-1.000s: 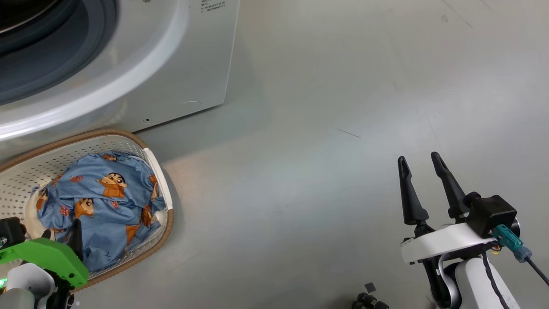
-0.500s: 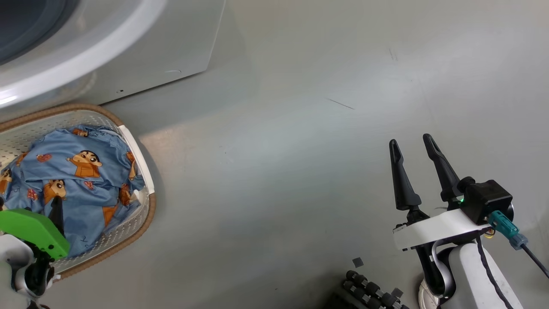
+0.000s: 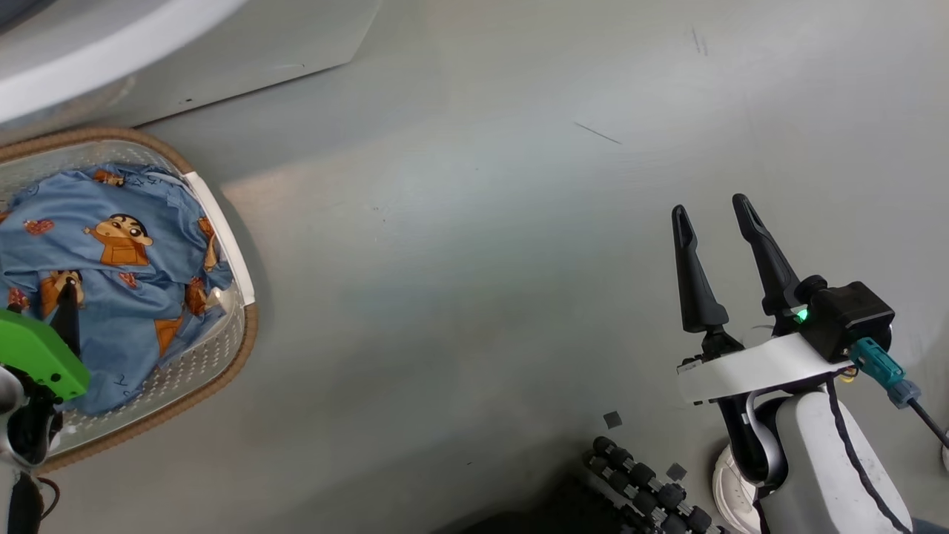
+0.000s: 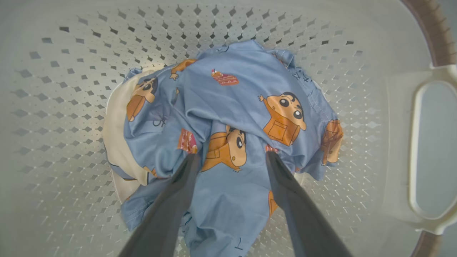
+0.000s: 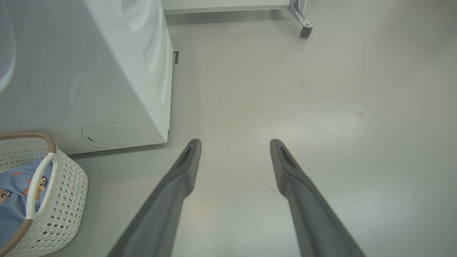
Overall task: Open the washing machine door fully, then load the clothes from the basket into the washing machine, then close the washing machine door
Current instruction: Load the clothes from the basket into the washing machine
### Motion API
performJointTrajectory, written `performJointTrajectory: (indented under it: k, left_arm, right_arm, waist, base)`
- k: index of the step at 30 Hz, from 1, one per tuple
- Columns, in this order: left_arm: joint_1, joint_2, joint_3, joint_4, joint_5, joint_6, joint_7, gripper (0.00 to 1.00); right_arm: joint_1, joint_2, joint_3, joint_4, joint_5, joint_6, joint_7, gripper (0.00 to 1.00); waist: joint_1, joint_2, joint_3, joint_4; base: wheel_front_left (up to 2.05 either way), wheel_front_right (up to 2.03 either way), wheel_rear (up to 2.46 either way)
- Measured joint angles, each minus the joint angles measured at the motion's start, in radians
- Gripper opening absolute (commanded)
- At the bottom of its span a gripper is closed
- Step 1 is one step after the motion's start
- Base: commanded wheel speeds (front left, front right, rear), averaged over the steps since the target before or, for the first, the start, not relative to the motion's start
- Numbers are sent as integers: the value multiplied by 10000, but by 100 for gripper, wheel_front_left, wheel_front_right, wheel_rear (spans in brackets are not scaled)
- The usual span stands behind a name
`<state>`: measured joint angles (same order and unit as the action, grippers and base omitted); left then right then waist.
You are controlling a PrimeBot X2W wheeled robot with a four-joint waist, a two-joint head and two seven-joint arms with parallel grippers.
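Note:
The basket (image 3: 249, 337) sits on the floor at the left, in front of the washing machine (image 3: 245, 52). It holds the clothes (image 3: 126, 252), blue fabric with orange cartoon figures and a cream piece (image 4: 116, 142) underneath. My left gripper (image 4: 232, 156) points down into the basket (image 4: 400, 117). It is open, with both fingertips well above the blue clothes (image 4: 228, 89) and nothing between them. My right gripper (image 3: 712, 209) hangs open over bare floor at the right, also seen as the right gripper (image 5: 235, 142). The edge of the washing machine door is in view.
The washing machine (image 5: 89, 71) has a round service cover low on its front, beside the basket (image 5: 64, 192). Grey floor lies between the basket and my right arm. My wheeled base (image 3: 645, 482) shows at the bottom. A caster (image 5: 305, 31) stands far behind.
The head view has swung, sliding the washer and basket up and left in the picture. Both grippers have stayed open, and the left one is still over the clothes.

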<state>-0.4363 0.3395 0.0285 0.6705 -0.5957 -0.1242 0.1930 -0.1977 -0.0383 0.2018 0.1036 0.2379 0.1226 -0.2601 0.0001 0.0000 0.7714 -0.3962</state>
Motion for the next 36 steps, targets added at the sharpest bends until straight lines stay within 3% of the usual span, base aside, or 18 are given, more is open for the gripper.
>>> performJointTrajectory:
  k: [16,36]
  left_arm:
    - [-1133,441,-299,111,48,0,10,100]
    - [-2266,545,-690,462,58,0,-167,100]
  right_arm:
    - [-450,10,138,-186,-8,0,0,100]
    - [-821,21,420,-213,2,0,0,100]
  waist:
    - [0,0,1218,33]
    - [0,0,2195,-77]
  base:
    - [0,0,0]
    - [0,0,0]
